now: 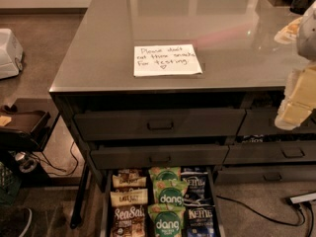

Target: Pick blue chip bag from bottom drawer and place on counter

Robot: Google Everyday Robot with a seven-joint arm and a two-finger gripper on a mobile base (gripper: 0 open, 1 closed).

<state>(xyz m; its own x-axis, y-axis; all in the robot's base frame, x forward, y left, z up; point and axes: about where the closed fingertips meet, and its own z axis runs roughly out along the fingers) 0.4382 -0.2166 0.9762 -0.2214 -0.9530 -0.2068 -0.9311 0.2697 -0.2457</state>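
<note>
- The bottom drawer [105, 206] stood pulled open at the foot of the cabinet, with snack bags packed in three columns.
- The nearer blue chip bag [200, 222] lay in the right column, at the lower edge of the view. It was dark navy and glossy, with white "Kettle" lettering across its top.
- The farther blue chip bag [196, 185] lay just behind it in the same column, equally dark, its shiny face creased and its white lettering partly readable.
- Green dang bags [167, 201] filled the middle column, touching the blue ones; brown-and-cream SeaSalt bags [129, 209] filled the left.
- The bench [98, 43] above was glossy grey-brown and carried a white handwritten note [167, 60] near its front edge.
- Two shallower drawers [160, 141] with rectangular pulls sat between the bench and the open drawer.
- The gripper [296, 100], pale cream, hung at the right edge of the view beside the bench's front edge, well apart from the bags. Its jaws were spread.
</note>
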